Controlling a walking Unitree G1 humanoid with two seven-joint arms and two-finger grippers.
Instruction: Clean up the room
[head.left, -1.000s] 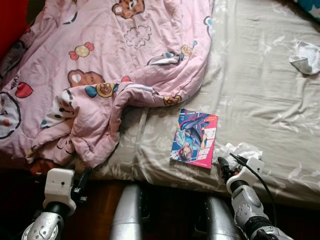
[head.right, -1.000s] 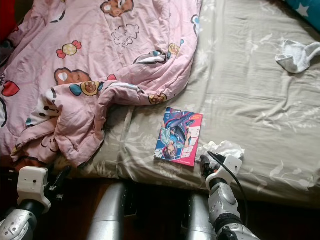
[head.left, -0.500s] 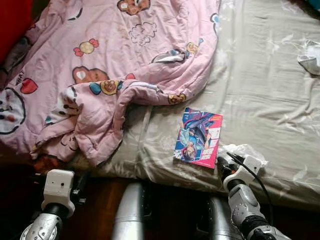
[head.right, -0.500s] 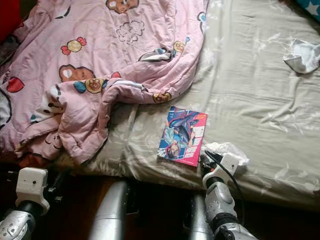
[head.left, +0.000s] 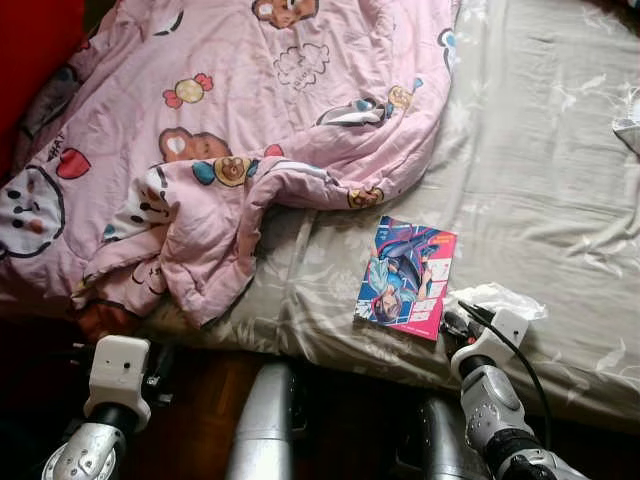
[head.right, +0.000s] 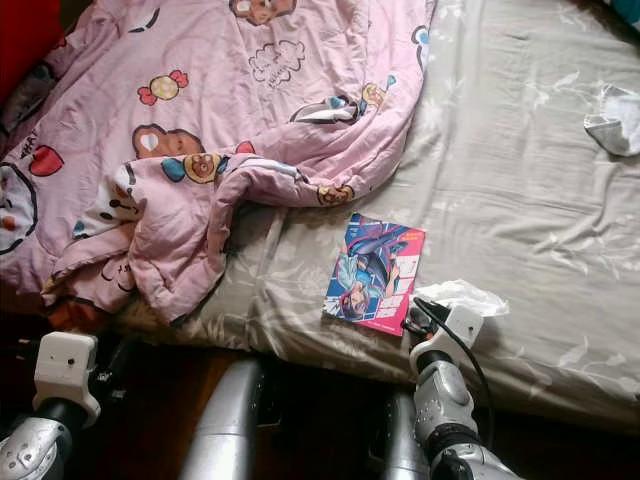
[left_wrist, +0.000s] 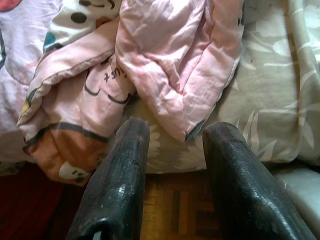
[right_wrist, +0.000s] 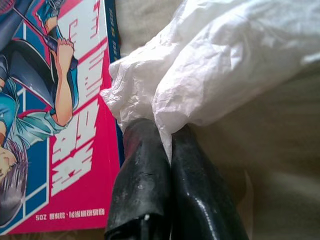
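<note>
You have the crumpled white tissue (right_wrist: 225, 65) on the near edge of the bed (head.left: 540, 170), just right of the comic book (head.left: 407, 277). The right gripper (right_wrist: 167, 135) is pinching the tissue's near edge, fingers pressed together. The left gripper (left_wrist: 172, 135) hangs spread, below the pink blanket (head.left: 220, 150).

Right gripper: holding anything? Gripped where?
Yes. The right gripper is shut on the crumpled white tissue, pinching its near edge beside the comic book. Left gripper is open, holding nothing.

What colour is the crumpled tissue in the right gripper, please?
White tissue, clearest in the right wrist view.
</note>
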